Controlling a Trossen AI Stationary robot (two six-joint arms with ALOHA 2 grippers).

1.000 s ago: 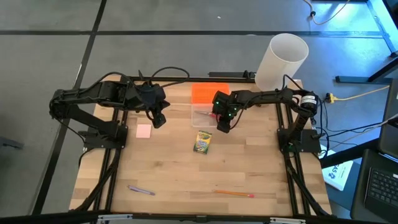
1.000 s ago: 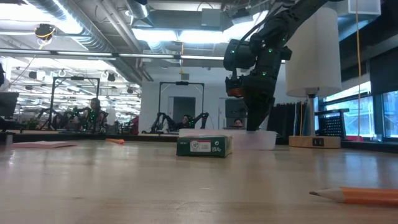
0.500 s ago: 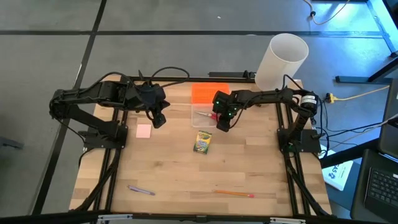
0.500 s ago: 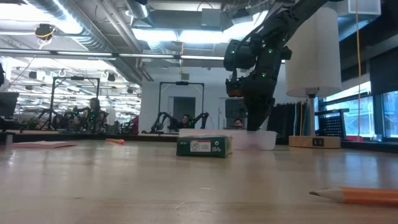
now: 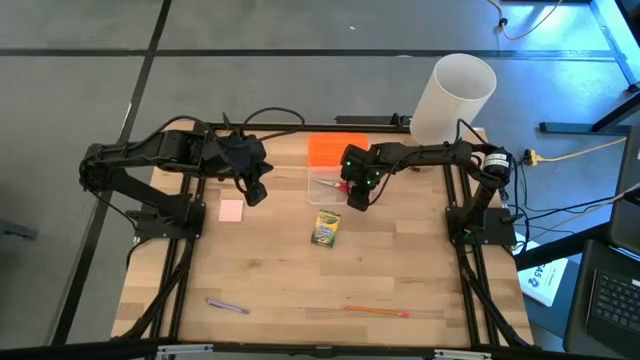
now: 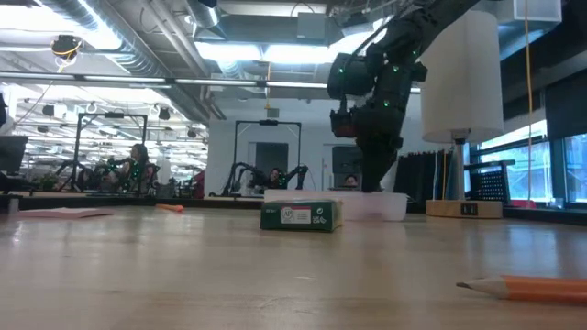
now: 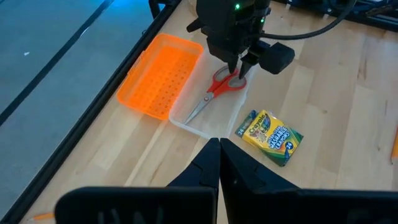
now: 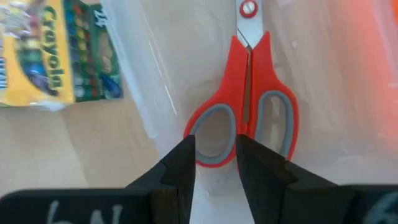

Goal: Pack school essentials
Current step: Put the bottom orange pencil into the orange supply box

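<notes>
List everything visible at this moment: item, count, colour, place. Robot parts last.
Scissors: one, red handles, lying inside the clear box.
Clear box: one, transparent, mid-table at the back.
Lid: one, orange, beside the clear box.
Crayon box: one, yellow-green, on the table in front of the clear box.
Pad: one, pink, left side.
Pen: one, purple, front left.
Pencil: one, orange, front centre-right.
Cylinder: one, white, back right corner.
Left end effector: shut, hanging near the pad.
Right end effector: slightly open, just above the scissors' handles.

Scissors (image 8: pixel 244 106) blade tips beyond the right wrist view's edge
</notes>
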